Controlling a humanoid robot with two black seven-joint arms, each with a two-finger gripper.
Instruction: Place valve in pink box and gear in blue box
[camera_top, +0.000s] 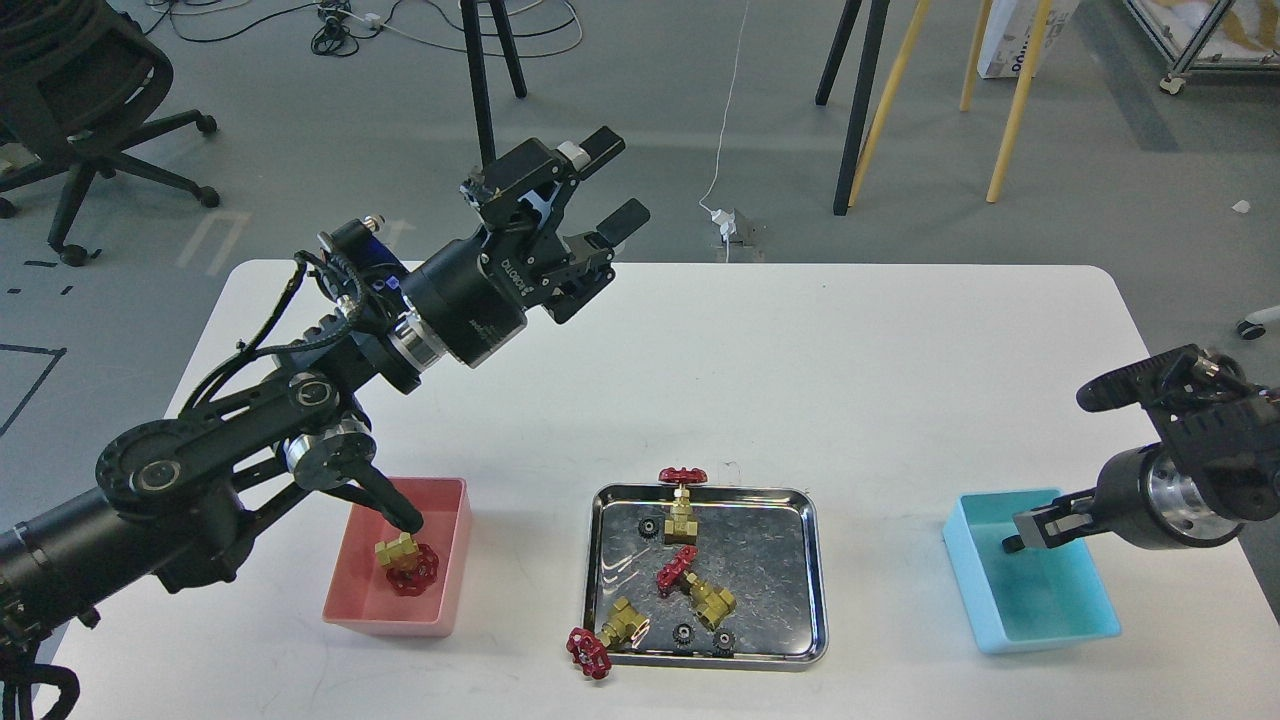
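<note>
Black arms (250, 430), silver joint rings

brass-yellow valve (405, 566) with red handwheel, pink box (440, 560), turquoise-blue box (1040, 610), black gear (648, 526), shiny steel tray (818, 580), white table (800, 370).

A robotics lab or workshop. A white desk (800, 380) stands on a grey concrete floor (650, 130) strewn with cables (340, 25) and marked with tape. Black tripod legs (490, 60) and yellow stand legs (1010, 110) rise behind it, beside an office chair (80, 110) and an aluminium frame on castors (1190, 50).
</note>
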